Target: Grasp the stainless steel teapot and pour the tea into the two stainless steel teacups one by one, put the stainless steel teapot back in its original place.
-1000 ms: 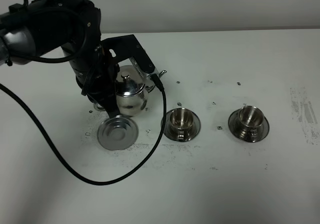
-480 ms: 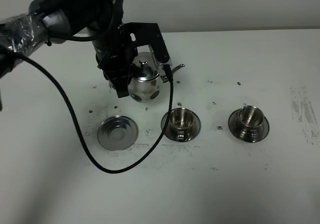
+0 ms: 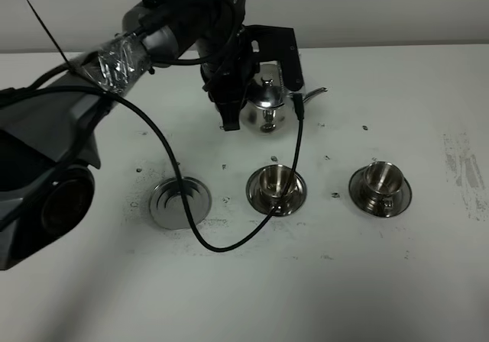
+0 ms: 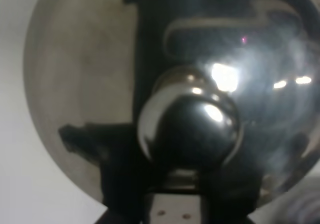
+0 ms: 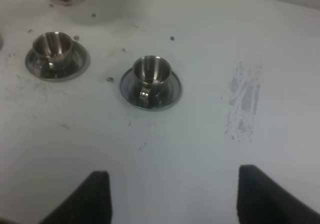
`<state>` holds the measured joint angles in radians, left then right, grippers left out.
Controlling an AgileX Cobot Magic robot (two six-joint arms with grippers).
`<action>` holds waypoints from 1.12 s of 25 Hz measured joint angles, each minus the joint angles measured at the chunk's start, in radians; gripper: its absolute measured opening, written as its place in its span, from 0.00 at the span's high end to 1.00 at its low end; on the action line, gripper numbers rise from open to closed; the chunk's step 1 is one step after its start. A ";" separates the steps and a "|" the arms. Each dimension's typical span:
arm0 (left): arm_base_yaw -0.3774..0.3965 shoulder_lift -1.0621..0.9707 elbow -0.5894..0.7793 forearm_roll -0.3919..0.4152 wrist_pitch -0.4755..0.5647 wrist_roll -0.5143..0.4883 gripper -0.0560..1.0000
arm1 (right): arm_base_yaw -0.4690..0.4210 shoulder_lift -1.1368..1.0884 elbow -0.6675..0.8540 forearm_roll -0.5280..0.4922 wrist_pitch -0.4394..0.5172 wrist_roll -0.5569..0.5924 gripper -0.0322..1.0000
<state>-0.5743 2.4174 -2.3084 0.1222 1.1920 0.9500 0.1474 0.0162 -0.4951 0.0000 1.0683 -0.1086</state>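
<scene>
Transit toward the first pour looks like the step in hand: the left tool [image 3: 232, 110] is clamped shut on the stainless steel teapot [image 3: 266, 102], which appears to hang clear of the tabletop [image 3: 397, 281], behind the first teacup [image 3: 276, 182], upright, with its spout [image 3: 314, 94] aimed toward the right arm's side. The round saucer [image 3: 179, 202] that marks its home lies bare, well apart from the pot. Neither that cup nor the second teacup [image 3: 380, 177] shows any tea, so I judge no pouring done yet. The next move calls for bringing the spout tip over the first cup's mouth and tipping slowly; the black cable [image 3: 294, 147] drapes across that cup in the high view and could snag or nudge it. The right tool [image 5: 176, 200] hovers near the second cup, its fingers spread wide and holding nothing. Much is hidden: the arm covers the pot's handle and the gripping fingers, so the exact hold cannot be read. The left wrist view is filled by the blurred, reflective lid and its lid knob [image 4: 187, 129]. How much tea the pot holds cannot be told, and the right wrist view cuts off all but its underside.
</scene>
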 joint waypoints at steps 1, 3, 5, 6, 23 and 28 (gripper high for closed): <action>-0.006 0.020 -0.024 0.003 0.000 0.008 0.78 | 0.000 0.000 0.000 0.000 0.000 0.000 0.47; -0.016 0.046 -0.067 0.012 0.001 0.026 0.78 | 0.000 0.000 0.000 0.000 0.000 0.000 0.47; -0.024 0.061 -0.084 0.018 0.001 0.048 0.78 | 0.000 0.000 0.000 0.000 0.000 0.000 0.47; -0.027 0.064 -0.087 0.022 0.001 0.058 0.78 | 0.000 0.000 0.000 0.000 0.000 0.000 0.47; -0.055 0.077 -0.098 0.068 -0.093 0.118 0.78 | 0.000 0.000 0.000 0.000 0.000 0.000 0.47; -0.067 0.081 -0.098 0.066 -0.138 0.139 0.78 | 0.000 0.000 0.000 0.000 0.000 0.000 0.47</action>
<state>-0.6411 2.4988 -2.4060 0.1885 1.0541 1.0886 0.1474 0.0162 -0.4951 0.0000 1.0683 -0.1086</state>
